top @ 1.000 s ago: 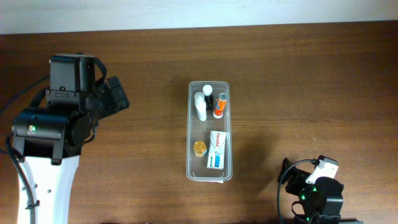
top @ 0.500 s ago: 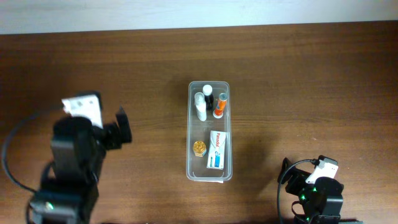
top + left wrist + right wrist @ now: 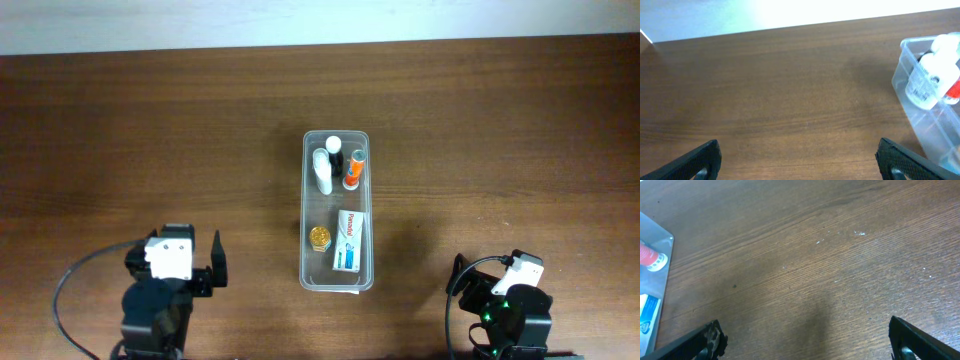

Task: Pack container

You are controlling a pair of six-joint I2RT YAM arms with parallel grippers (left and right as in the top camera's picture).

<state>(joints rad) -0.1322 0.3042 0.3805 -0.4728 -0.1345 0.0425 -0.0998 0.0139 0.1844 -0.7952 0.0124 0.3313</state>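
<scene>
The clear plastic container (image 3: 305,262) lies lengthwise at the table's middle. Inside it are a white bottle (image 3: 322,172), a dark bottle with a white cap (image 3: 334,152), an orange bottle (image 3: 353,170), a gold round tin (image 3: 320,238) and a white-and-blue cardboard box (image 3: 348,241). The container's corner shows at the right of the left wrist view (image 3: 920,117) and at the left edge of the right wrist view (image 3: 652,275). My left gripper (image 3: 799,162) is open and empty over bare wood, left of the container. My right gripper (image 3: 805,342) is open and empty, right of the container.
The brown wooden table (image 3: 480,120) ends at a pale wall along the far edge. My left arm (image 3: 165,290) sits at the front left, my right arm (image 3: 505,305) at the front right.
My left arm has drawn back from the table's left middle to the front left edge. The right arm and the container's contents have not moved.
</scene>
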